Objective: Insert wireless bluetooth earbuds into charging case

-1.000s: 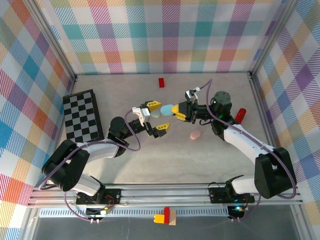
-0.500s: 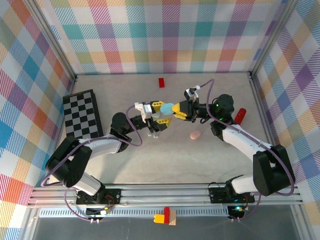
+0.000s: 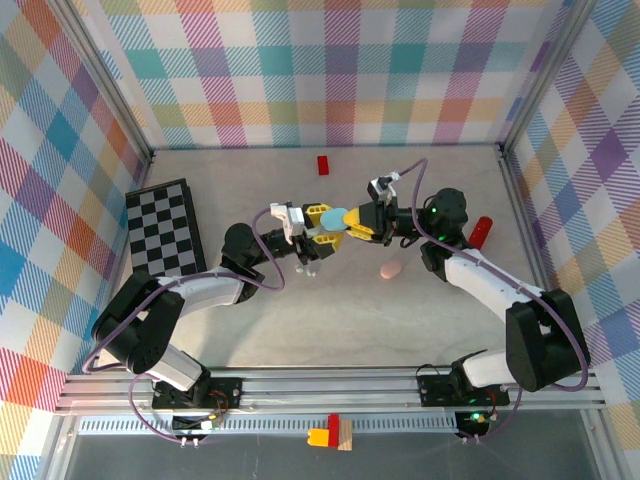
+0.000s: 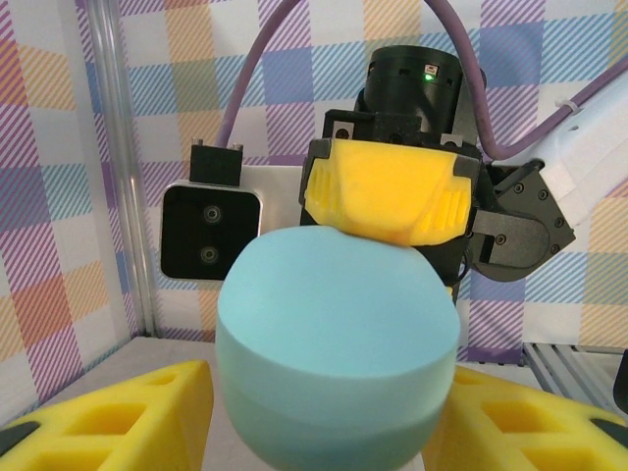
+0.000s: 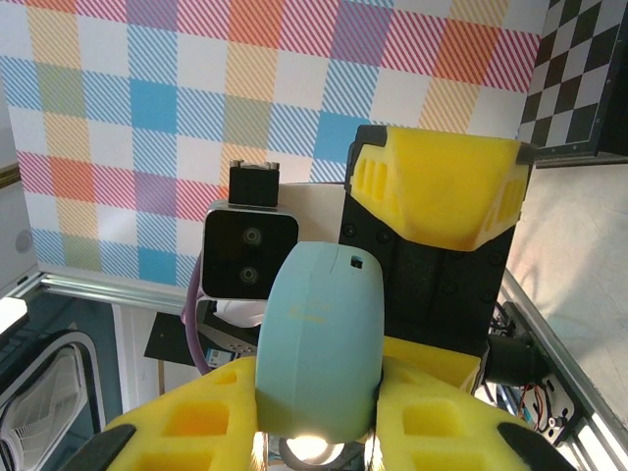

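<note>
A light blue pebble-shaped charging case [image 3: 333,218] hangs above the middle of the table, held between both arms. My right gripper [image 3: 352,222] is shut on its narrow sides, and its yellow fingers [image 5: 186,422] press the case [image 5: 319,334] from left and right. My left gripper [image 3: 322,225] comes from the opposite side, its yellow fingers [image 4: 118,412] against the wide flanks of the case [image 4: 339,334]. The case's lid is closed. The earbuds are out of view.
A pink pebble-shaped case [image 3: 390,270] lies on the table below the right gripper. A small red block [image 3: 322,165] sits near the back wall, and a red object [image 3: 481,231] stands by the right arm. A checkerboard [image 3: 165,230] lies at the left.
My left gripper moved up and right to the blue case and its wide-open fingers closed onto it. The right gripper kept hold of the case and barely moved.
</note>
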